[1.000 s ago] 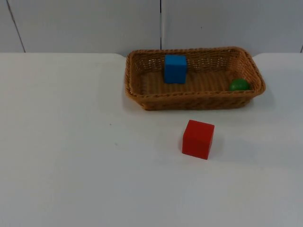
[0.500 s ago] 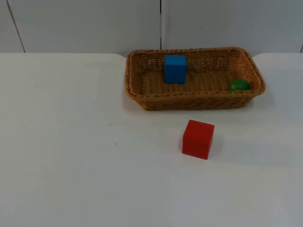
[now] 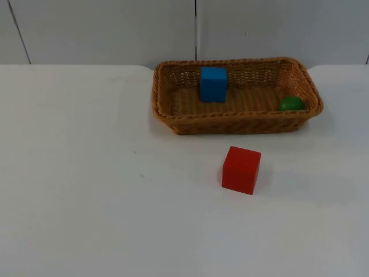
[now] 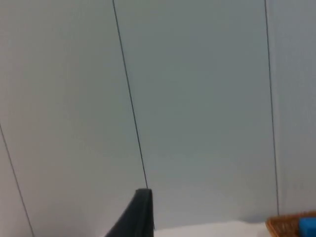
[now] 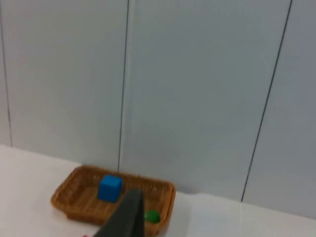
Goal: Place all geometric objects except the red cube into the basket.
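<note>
A wicker basket (image 3: pixel 236 124) is seen at the far side of the white counter (image 3: pixel 86 190), near the grey partition wall (image 3: pixel 104 29); a blue cube (image 3: pixel 213 84) is held inside toward its back left, and a green ball (image 3: pixel 291 104) at its right end (against the wall of the basket); a red cube (image 3: pixel 241 169) is left on the counter just in front of the basket, apart from it. The left pincer (image 4: pixel 136 217) is raised facing the wall, its state cannot be told; the right pincer (image 5: pixel 123 217) is raised well back from the basket, likewise cannot be told.
</note>
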Controlling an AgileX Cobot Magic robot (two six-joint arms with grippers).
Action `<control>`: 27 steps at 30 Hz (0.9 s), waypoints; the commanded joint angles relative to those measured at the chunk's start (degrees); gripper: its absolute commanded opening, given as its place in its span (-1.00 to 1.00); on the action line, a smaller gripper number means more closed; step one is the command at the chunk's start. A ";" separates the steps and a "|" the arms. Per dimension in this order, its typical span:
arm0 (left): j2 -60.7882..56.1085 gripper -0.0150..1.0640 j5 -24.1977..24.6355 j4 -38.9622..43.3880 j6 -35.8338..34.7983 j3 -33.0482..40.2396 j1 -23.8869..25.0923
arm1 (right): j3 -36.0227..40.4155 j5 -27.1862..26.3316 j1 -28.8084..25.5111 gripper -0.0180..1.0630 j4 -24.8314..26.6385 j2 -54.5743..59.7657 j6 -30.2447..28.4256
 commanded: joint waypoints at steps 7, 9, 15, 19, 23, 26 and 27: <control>0.03 0.97 2.75 -2.87 0.26 -0.25 -0.23 | 0.46 4.62 0.29 0.97 0.95 0.03 0.41; 0.03 0.97 2.75 0.67 0.12 0.80 -0.23 | 1.29 2.82 0.29 0.97 -1.87 0.03 1.65; 0.03 0.97 2.75 3.68 -2.98 9.67 -0.39 | 7.36 1.90 0.29 0.97 -8.36 0.03 7.14; 0.03 0.97 2.57 3.22 -2.98 17.96 -0.39 | 13.30 1.13 0.29 0.97 -9.43 0.03 7.54; 0.03 0.97 -1.14 3.22 -2.98 27.59 -0.39 | 20.26 0.32 0.29 0.97 -9.43 0.03 8.58; 0.03 0.97 -3.16 3.22 -2.98 31.52 -0.39 | 23.12 -0.07 0.29 0.97 -9.43 0.03 9.68; 0.03 0.97 -4.30 3.22 -2.98 32.70 -0.39 | 24.11 -0.35 0.29 0.97 -9.43 0.03 9.68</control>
